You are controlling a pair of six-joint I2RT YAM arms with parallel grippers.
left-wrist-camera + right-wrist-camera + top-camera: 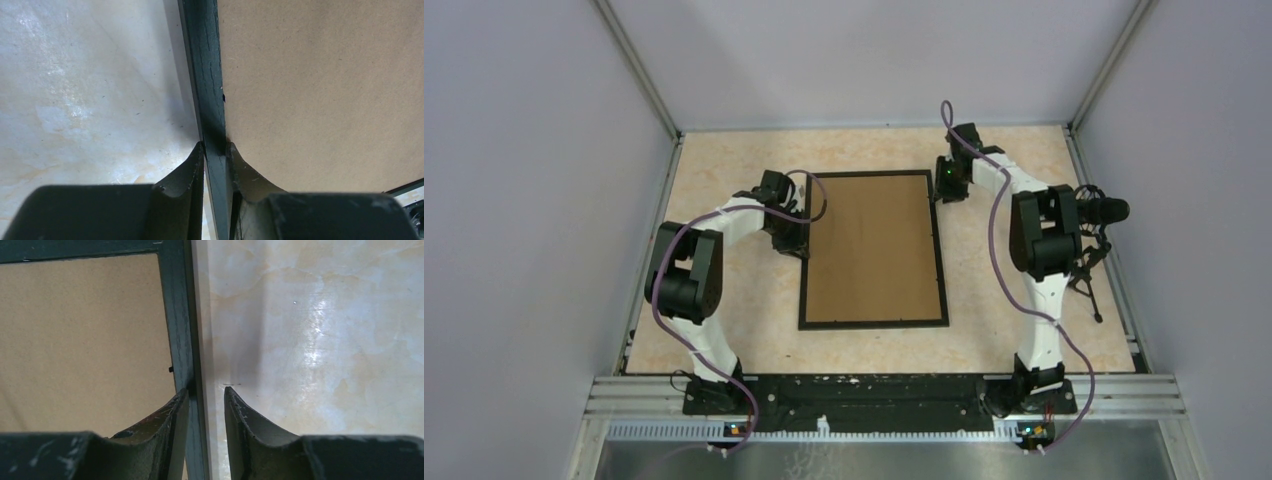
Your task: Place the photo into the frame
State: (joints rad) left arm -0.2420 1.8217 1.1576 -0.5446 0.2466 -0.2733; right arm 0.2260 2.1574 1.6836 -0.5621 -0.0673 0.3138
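The frame (873, 323) lies flat in the middle of the table, its brown back board (874, 250) facing up. The photo is hidden. My left gripper (802, 238) is at the frame's left edge. In the left wrist view the left gripper (215, 146) is shut on the black rail (202, 60), one finger on each side. My right gripper (942, 190) is at the frame's far right edge. In the right wrist view the right gripper (206, 391) is open astride the rail (176, 315). One finger is over the board and the other is apart from the rail, over the table.
A black device on a small tripod (1096, 215) stands at the table's right edge, behind the right arm. Grey walls close in the left, far and right sides. A metal rail (874, 390) carries the arm bases along the near edge.
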